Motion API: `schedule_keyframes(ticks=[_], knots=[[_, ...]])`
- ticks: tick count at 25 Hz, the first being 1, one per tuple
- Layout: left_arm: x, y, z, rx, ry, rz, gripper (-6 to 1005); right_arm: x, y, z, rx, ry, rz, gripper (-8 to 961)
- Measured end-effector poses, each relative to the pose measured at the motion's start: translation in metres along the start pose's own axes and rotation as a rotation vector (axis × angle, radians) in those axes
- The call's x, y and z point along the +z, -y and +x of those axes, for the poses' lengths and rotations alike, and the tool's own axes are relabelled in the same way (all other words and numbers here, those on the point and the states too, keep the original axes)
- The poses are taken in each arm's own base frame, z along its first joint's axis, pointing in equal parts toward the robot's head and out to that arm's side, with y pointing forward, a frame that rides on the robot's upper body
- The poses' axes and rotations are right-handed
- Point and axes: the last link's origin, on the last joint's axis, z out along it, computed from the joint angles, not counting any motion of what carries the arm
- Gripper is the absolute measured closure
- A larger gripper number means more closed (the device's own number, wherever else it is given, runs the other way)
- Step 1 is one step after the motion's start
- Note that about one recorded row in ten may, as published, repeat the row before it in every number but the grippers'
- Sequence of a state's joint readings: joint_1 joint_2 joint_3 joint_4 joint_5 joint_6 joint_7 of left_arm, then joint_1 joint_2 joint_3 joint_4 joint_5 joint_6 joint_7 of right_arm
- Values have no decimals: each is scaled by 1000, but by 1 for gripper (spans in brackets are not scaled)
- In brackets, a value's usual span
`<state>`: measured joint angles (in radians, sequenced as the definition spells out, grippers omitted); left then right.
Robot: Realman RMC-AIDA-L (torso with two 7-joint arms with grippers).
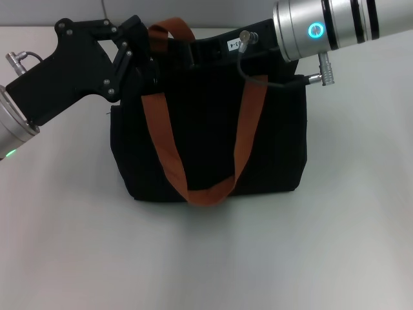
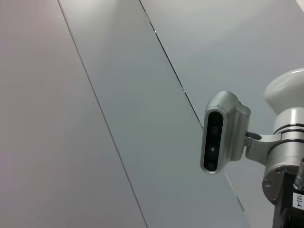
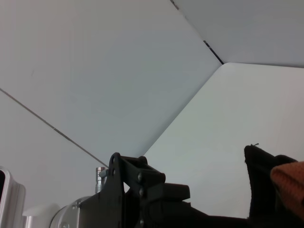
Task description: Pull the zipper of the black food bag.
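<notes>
Over the black food bag [image 1: 206, 148], standing upright mid-table, my left gripper [image 1: 147, 64] sat at its top left corner and my right gripper [image 1: 213, 50] along the top edge; the left's fingers were nearly closed; whether the right's were parted or closed, I could not tell. The zipper was hidden, so I judged the pull barely begun, needing a straight draw along the track; the bag's contents were unseen

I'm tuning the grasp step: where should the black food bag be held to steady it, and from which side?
Probably its top edge at a corner, from above: the black food bag stands upright and boxy, its rim facing up. The left gripper is at its top left corner, the right gripper over the top. The zipper isn't visible.
</notes>
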<state>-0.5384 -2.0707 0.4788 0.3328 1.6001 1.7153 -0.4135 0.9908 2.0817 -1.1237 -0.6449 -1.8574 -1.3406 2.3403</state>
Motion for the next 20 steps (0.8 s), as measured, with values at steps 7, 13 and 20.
schedule_keyframes(ticks=[7,13,20], knots=[[0,1,0,-2,2,5,951,-1,-1,1,-11,1,-9,577],[0,1,-1,-3,6,7,951,-1,-2,0,-34,7,-17,598],[-1,1,0,-5,3,7,950,0,-2,0,-42,5,-16,687]])
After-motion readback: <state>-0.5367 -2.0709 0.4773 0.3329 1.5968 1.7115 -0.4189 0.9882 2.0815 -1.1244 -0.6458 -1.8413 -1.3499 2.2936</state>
